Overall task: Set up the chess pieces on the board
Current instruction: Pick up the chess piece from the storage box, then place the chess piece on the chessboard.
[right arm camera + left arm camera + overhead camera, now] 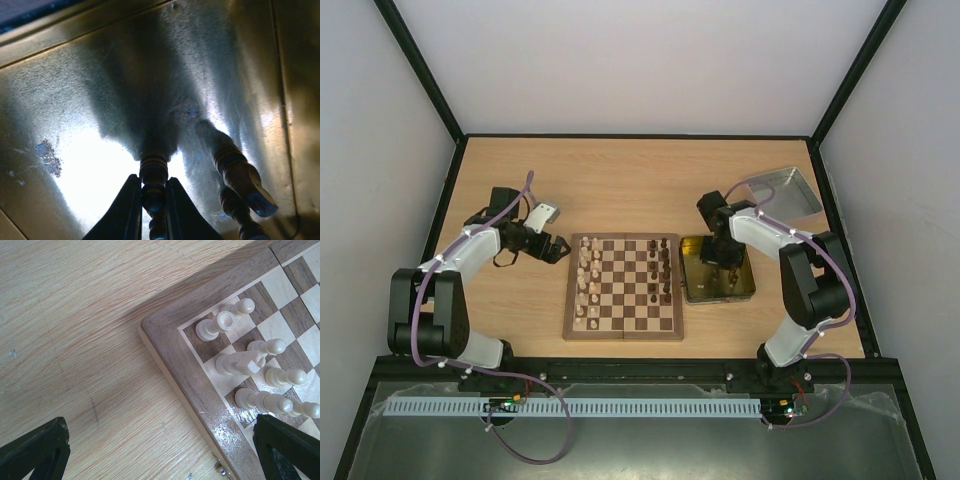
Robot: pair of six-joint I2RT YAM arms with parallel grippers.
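Observation:
The chessboard (624, 321) lies in the middle of the table, with cream pieces (588, 281) in its left columns and dark pieces (660, 270) in its right columns. My left gripper (558, 247) is open and empty over the bare table, just left of the board's far left corner (165, 340); several cream pieces (240, 362) show there. My right gripper (727, 262) is down in the gold tin (692, 290), shut on a dark brown piece (153, 172). Another dark piece (237, 172) lies beside it on the tin floor (75, 110).
A silver-grey metal tray (787, 190) sits at the far right of the table. The tin touches the board's right edge. Black frame posts and white walls enclose the table.

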